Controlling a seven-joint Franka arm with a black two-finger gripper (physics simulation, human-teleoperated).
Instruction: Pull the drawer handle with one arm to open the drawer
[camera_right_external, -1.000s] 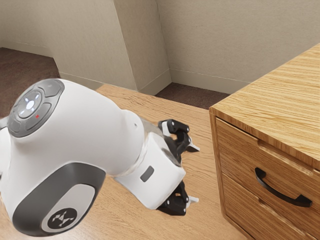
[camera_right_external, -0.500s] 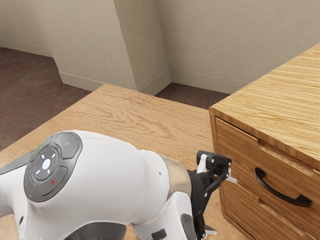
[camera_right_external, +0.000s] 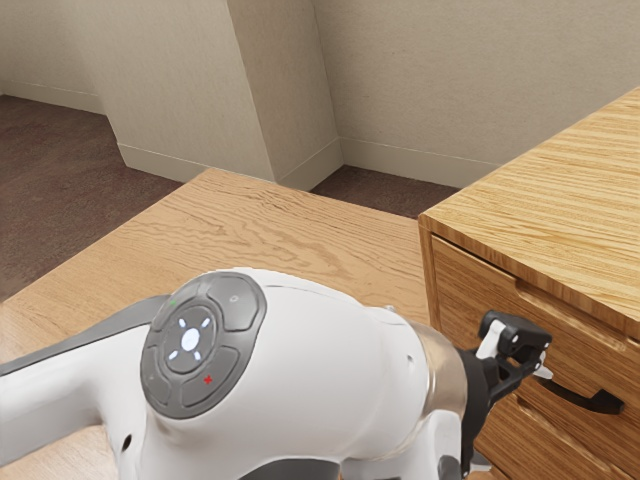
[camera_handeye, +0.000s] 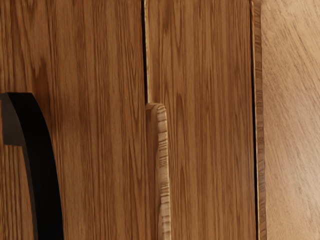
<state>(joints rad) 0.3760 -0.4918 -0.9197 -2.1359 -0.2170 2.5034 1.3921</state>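
Exterior view: your gripper (camera_right_external: 512, 418) sits close to the front of the wooden cabinet (camera_right_external: 560, 190). Its fingers are spread apart, one high and one low, clamped on nothing. The upper finger (camera_right_external: 512, 340) overlaps the left end of the black drawer handle (camera_right_external: 585, 398); you cannot judge contact from here. The drawer (camera_right_external: 480, 300) lies flush with the cabinet face, just under the top. Wrist view: wood grain of the drawer front (camera_handeye: 100, 100) close ahead of the hand, with the handle (camera_handeye: 37, 175) curving along it. A wooden table (camera_right_external: 250, 230) lies under the arm.
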